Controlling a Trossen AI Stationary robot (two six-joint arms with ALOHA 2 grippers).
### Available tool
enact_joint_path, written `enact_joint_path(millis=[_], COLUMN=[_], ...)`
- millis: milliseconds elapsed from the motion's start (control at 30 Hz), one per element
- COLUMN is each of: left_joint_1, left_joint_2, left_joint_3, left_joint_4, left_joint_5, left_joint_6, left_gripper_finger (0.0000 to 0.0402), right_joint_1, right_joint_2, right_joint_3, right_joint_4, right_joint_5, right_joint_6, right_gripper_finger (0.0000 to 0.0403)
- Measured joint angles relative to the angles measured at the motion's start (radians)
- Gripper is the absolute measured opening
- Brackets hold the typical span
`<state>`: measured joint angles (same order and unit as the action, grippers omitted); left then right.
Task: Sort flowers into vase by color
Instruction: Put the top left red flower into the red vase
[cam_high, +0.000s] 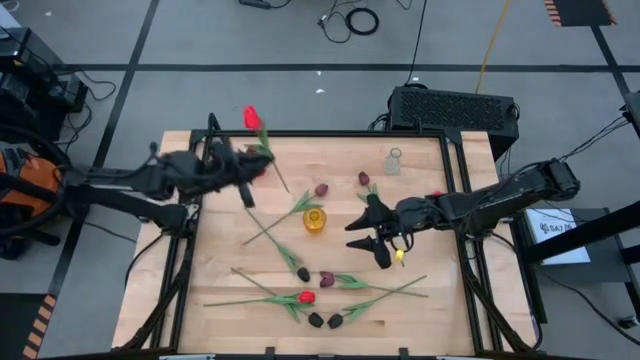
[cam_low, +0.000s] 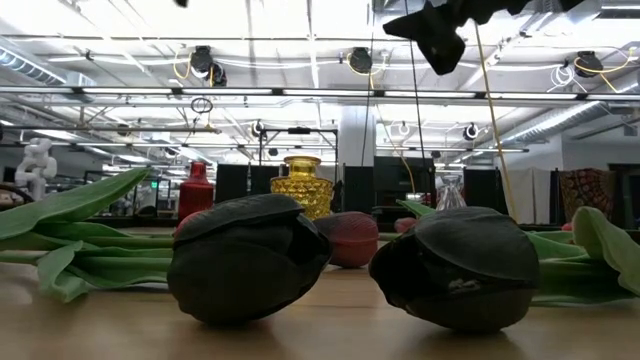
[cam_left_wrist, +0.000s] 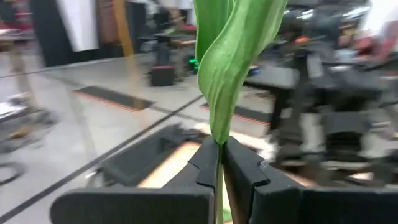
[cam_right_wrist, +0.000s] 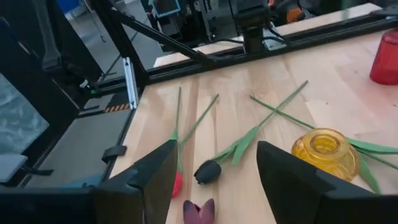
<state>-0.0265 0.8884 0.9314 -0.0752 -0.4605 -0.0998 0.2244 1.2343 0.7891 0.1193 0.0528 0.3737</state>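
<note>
Overhead and bench-level views of a wooden bench (cam_high: 420, 310) carrying artificial tulips, with the yellow vase (cam_high: 315, 220) near its centre as landmark. The left gripper (cam_high: 246, 168) is raised beyond the vase toward the far-left corner of the bench, its fingers (cam_left_wrist: 208, 165) pressed together on the green stem of a red tulip (cam_high: 252, 118); the red head lies past the bench's far edge, and in the left wrist view a folded green leaf (cam_left_wrist: 227, 68) rises straight from between the fingers. The right gripper (cam_high: 368, 235) hangs above the bench just to the right of the vase, fingers (cam_right_wrist: 155, 177) partly open and holding nothing. In the right wrist view the vase stands upright beyond the right-hand finger, with a red vase (cam_right_wrist: 385, 56) partly visible at the edge. A clear glass vase (cam_high: 393, 161) stands farther from the yellow vase, toward the far-right corner. Two maroon tulip heads (cam_high: 321, 189) lie just beyond the yellow vase, their stems running apart. The remaining loose flowers (cam_high: 330, 285) lie flat on the near side of the vase: one red head (cam_high: 307, 297) among crossing green stems, and dark heads (cam_high: 316, 320) closest to the near edge. In the low view two of these dark heads (cam_low: 245, 255) fill the foreground, touching the bench, with the yellow vase behind them.
</note>
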Motion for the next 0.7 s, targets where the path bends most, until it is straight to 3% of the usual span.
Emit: enact_joint_path(millis=[200, 467, 700], left_joint_1=[0.173, 0.429, 0.626], left_joint_2=[-0.077, -0.08, -0.084], left_joint_3=[-0.001, -0.002, -0.06], left_joint_4=[-0.159, -0.271, -0.246], left_joint_5=[-0.024, 0.141, 0.265], left_joint_6=[-0.026, -0.025, -0.007], left_gripper_finger=[0.0017, 0.0017, 0.0017], right_joint_1=[0.007, 0.007, 0.007], right_joint_2=[-0.002, -0.002, -0.002], right_joint_3=[0.0, 0.0, 0.0], right_joint_4=[-0.032, -0.036, -0.067], right_joint_5=[-0.002, -0.002, -0.002], right_joint_6=[-0.01, -0.038, -0.047], right_gripper_finger=[0.0211, 0.021, 0.021])
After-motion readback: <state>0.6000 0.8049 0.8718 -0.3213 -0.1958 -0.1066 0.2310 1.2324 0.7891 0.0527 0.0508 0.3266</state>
